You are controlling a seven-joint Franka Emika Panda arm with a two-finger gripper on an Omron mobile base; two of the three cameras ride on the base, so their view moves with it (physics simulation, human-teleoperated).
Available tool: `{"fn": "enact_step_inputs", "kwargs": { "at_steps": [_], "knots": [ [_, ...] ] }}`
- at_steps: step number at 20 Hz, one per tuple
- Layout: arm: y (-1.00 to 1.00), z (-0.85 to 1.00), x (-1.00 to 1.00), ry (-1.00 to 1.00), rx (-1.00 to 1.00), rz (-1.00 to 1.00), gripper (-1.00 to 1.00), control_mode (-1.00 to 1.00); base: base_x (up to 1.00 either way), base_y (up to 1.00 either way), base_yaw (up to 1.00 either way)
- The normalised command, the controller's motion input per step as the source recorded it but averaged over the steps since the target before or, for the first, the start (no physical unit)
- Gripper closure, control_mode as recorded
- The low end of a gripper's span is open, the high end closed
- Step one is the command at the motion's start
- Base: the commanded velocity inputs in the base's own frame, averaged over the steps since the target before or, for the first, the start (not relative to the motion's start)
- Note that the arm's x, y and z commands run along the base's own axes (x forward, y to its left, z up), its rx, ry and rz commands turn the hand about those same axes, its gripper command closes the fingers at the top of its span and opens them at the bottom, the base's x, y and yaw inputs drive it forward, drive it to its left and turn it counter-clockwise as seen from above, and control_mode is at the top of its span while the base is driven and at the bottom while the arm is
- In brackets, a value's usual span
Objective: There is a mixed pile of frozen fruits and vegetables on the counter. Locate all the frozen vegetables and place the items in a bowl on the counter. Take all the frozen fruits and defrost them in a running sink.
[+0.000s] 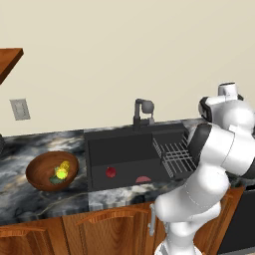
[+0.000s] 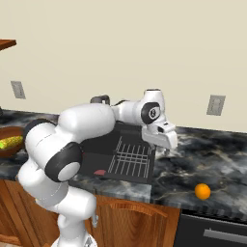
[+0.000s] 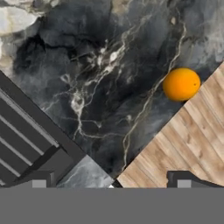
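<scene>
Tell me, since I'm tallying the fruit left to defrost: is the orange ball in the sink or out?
Out. The orange ball lies on the counter near its front edge, right of the sink, below the open gripper.

Glossy white arm [image 2: 87, 130], dark joints

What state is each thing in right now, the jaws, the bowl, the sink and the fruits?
gripper: jaws open, holding nothing, above the counter.
bowl: upright, holds the corn cob and a dark green piece.
sink: red ball inside.
orange ball: on the counter, near its front edge.
</scene>
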Motion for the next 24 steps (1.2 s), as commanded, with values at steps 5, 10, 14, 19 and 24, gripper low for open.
{"fn": "enact_step_inputs", "kwargs": {
  "at_steps": [5, 10, 14, 19, 24],
  "knots": [
    [-0.67, -0.28, -0.34, 0.07, 0.0, -0.18, -1.0, -1.0, 0.0, 0.0, 0.0],
    [-0.59, -0.15, -0.17, 0.03, 0.01, -0.07, -1.0, -1.0, 0.0, 0.0, 0.0],
    [-0.58, -0.01, 0.0, -0.01, 0.05, 0.12, -1.0, -1.0, 0.0, 0.0, 0.0],
    [-0.57, -0.04, 0.06, -0.01, 0.12, 0.08, -1.0, -1.0, 0.0, 0.0, 0.0],
    [-0.39, -0.28, 0.22, -0.11, 0.13, -0.01, -1.0, -1.0, 0.0, 0.0, 0.0]
  ]
}}
